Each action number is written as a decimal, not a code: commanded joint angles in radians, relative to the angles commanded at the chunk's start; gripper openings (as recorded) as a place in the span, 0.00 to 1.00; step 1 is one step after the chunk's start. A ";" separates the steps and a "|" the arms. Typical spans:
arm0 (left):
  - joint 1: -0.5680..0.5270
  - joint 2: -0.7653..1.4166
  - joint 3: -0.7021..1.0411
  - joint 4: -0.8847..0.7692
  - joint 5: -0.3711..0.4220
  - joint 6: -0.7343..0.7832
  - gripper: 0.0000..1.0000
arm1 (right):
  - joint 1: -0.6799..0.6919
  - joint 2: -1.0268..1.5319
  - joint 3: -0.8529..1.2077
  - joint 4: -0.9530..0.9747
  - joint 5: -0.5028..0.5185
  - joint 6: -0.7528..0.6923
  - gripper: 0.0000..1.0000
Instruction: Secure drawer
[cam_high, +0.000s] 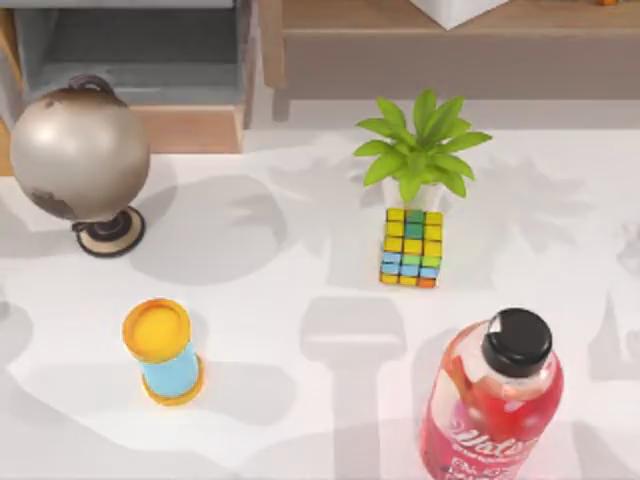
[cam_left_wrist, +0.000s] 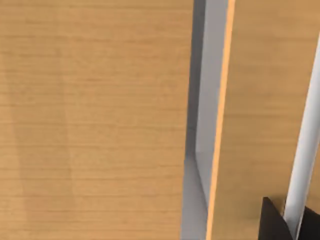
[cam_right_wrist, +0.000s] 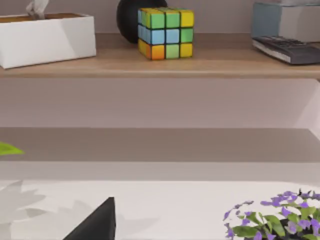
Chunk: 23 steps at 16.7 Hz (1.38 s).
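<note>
While the drawer (cam_high: 140, 60) stands open at the table's (cam_high: 300, 300) far-left corner, a skewed push could jam it; whether either claw is open, I cannot tell.

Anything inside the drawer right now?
The drawer stands open at the table's far left, showing bare grey floor and walls. The globe overlaps its front left corner, and its back runs out of frame.

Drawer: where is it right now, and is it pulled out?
In the top view the drawer sits at the table's far left edge, pulled open, directly behind the globe.
</note>
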 joint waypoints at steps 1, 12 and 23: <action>-0.009 0.009 0.021 -0.012 -0.007 -0.001 0.00 | 0.000 0.000 0.000 0.000 0.000 0.000 1.00; -0.042 0.093 0.204 -0.104 -0.052 -0.001 0.00 | 0.000 0.000 0.000 0.000 0.000 0.000 1.00; -0.077 0.144 0.315 -0.171 -0.077 -0.006 0.23 | 0.000 0.000 0.000 0.000 0.000 0.000 1.00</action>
